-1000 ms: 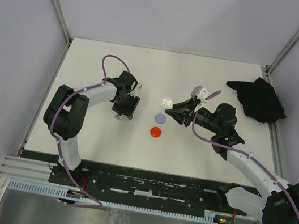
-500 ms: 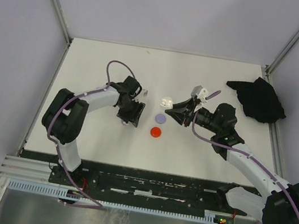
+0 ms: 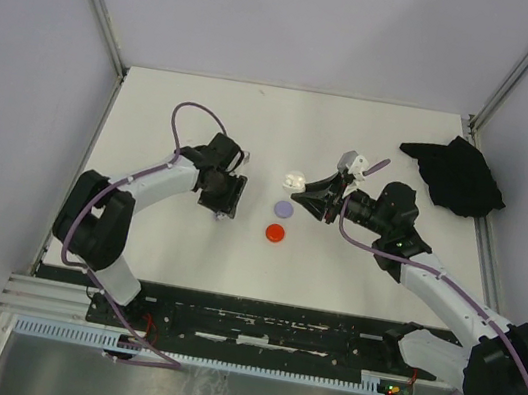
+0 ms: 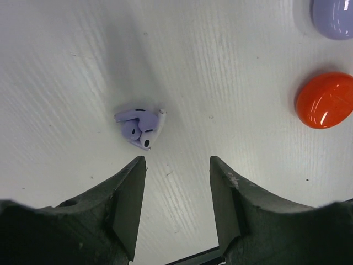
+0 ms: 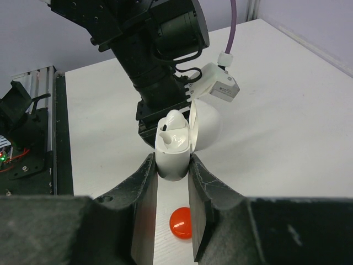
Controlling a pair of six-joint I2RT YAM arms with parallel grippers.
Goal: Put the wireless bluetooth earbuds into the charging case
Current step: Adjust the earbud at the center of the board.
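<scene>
While the left gripper (image 4: 177,161) hangs over the white table (image 3: 376,135) with its jaws spread and holding nothing, a huddle of lilac earbuds (image 4: 140,127) lies on the surface just ahead of the fingertips. The huddle is left of the middle of the gap between them and touches neither. In the left wrist view, a pale stem runs down the huddle's right side, slanting from upper right toward lower left. The dark-spotted ends face the fingertips.

To the right of the earbuds and well apart from them sit a glossy red round case (image 4: 325,99) and, beyond it, a lilac round case (image 4: 333,16), both flat on the table.

Across the table, the right gripper (image 5: 171,165) has its fingers pressed against both sides of a white charging case (image 5: 172,157). The case is upright, and its lid (image 5: 205,130) is swung open to the right in the right wrist view. A whitish earbud (image 5: 174,126) stands in the case, long axis vertical, rounded head up.

A crumpled black cloth (image 3: 455,174) rests at the table's far right edge.
</scene>
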